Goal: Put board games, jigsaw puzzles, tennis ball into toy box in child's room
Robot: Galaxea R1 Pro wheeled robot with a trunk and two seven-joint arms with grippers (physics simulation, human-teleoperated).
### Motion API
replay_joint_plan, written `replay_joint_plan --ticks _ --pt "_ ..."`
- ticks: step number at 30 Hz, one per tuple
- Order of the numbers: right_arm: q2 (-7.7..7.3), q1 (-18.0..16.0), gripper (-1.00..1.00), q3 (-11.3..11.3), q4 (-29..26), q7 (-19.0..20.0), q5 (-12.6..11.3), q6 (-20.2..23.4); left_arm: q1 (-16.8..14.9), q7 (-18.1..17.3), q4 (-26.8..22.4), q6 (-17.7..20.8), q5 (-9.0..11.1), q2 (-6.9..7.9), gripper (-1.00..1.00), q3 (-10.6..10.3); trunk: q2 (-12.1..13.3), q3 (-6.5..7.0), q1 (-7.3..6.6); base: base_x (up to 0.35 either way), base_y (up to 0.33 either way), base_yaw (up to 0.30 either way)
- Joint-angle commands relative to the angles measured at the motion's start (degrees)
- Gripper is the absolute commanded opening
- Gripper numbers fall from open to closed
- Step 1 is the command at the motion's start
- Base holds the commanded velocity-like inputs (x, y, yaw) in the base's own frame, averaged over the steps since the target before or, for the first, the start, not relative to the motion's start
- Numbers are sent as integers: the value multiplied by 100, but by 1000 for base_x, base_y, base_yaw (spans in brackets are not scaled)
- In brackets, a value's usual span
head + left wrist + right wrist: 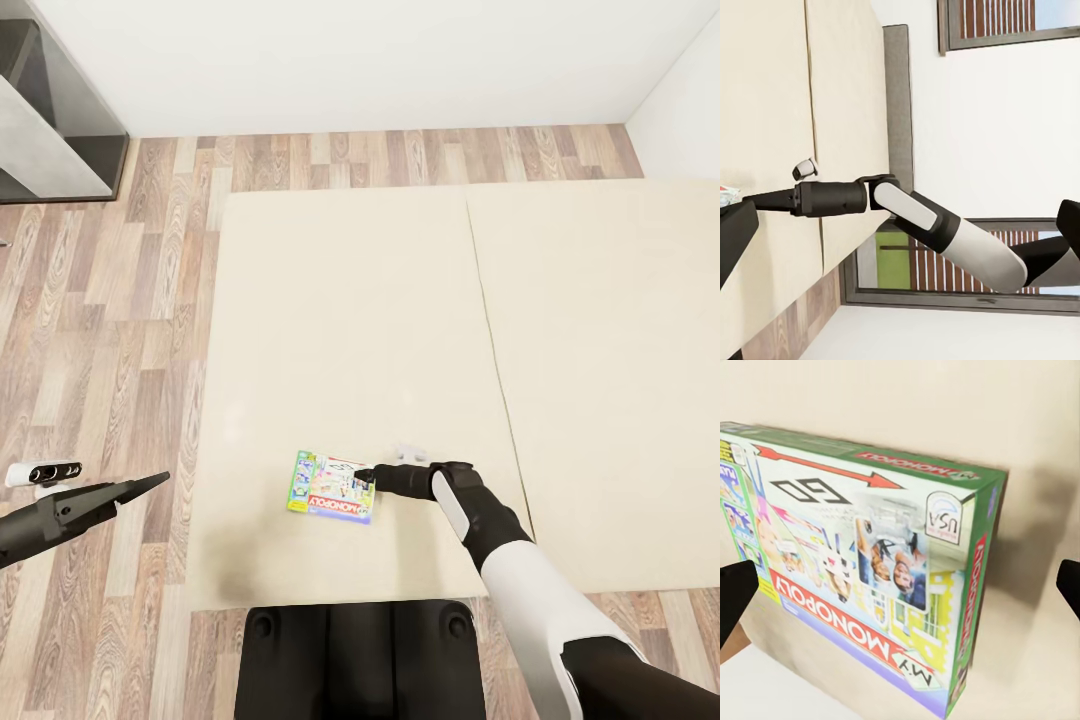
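Currently the board game (331,486), a white-green Monopoly box with a red strip, lies flat on the beige mattress of the bed (350,330), near its near edge. Right gripper (364,476) reaches in from the right, level with the box's right edge; jaws spread wide, gripping nothing. Left gripper (150,482) hovers over the wood floor (110,330) left of the bed; jaws' state cannot be told.

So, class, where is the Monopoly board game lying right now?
In the head view the board game lies flat on the beige bed, near its front edge, just left of the right gripper, whose open fingers flank it.
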Motion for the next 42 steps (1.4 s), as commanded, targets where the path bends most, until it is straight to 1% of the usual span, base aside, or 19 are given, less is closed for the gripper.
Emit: replay_joint_plan --ticks 1,15,28,42 --pt "0 -1 100 5 -4 -10 -32 30 -1 -22 -1 61 -3 2 100 0 -9 -6 3 0 0 0" --pt "9 1 100 9 3 -5 -12 24 -1 -22 -1 61 -3 2 100 0 -9 -6 3 0 2 0" --pt "6 1 100 12 -1 -5 -11 24 -1 -22 -1 61 -3 2 100 0 -9 -6 3 0 102 0" --pt "17 1 100 27 -5 -5 -11 28 -1 -22 -1 61 -3 2 100 0 -9 -6 3 0 18 0"
